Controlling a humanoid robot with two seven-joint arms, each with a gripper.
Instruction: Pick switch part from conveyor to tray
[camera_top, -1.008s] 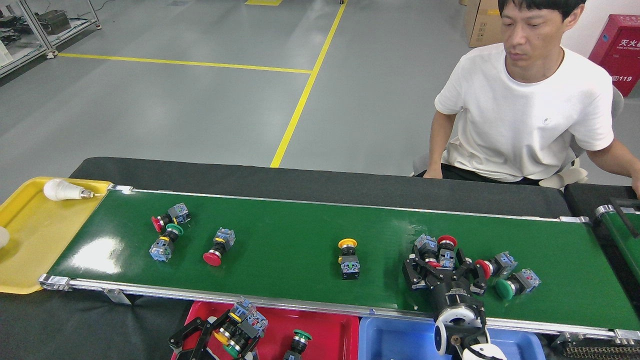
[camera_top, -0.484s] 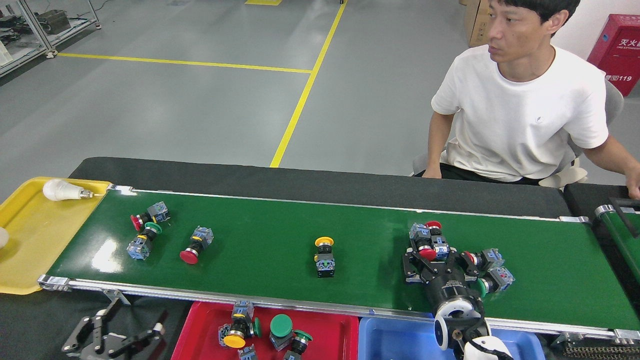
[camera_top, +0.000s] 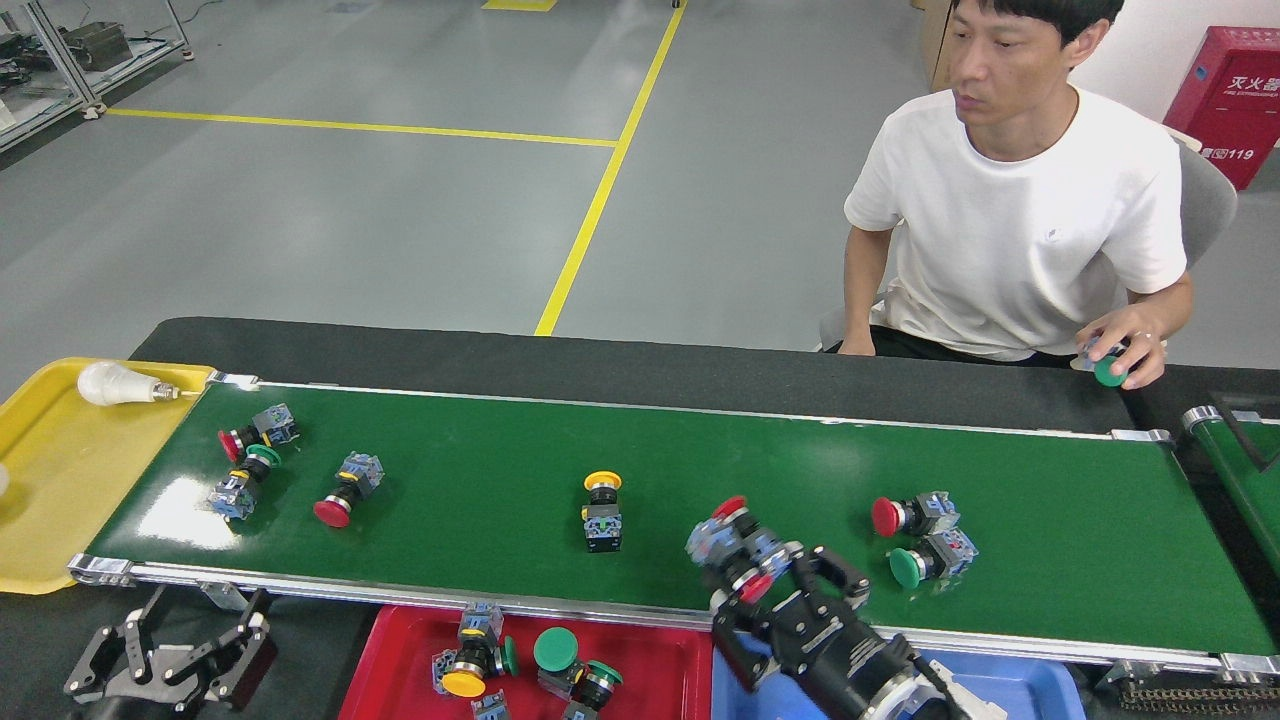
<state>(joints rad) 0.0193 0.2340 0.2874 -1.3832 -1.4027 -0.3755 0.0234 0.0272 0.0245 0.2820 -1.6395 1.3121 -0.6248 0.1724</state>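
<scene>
The conveyor (camera_top: 480, 450) carries several switch parts: a red (camera_top: 247, 438) and a green one (camera_top: 238, 482) at the far left, another red one (camera_top: 345, 495), a yellow one (camera_top: 602, 508) mid-belt, and a red (camera_top: 910, 515) and a green one (camera_top: 930, 560) at the right. My right gripper (camera_top: 765, 582) is over the belt's near rail, shut on a cluster of red-capped switch parts (camera_top: 735, 548). Just beneath it the red tray (camera_top: 660, 650), holding several switch parts, meets the blue tray (camera_top: 1020, 685). My left gripper (camera_top: 175, 640) is open and empty at the bottom left.
A yellow tray (camera_top: 60, 500) with a light bulb (camera_top: 115, 383) lies past the belt's left end. A person sits behind the belt, one hand (camera_top: 1115, 350) holding a green switch part. A narrower green belt (camera_top: 1235, 470) angles in at the right.
My right gripper lifted the red-capped parts off the belt and moved left and toward the near rail. The belt carried the loose parts left. The person's hand moved in toward their body, holding a green part.
</scene>
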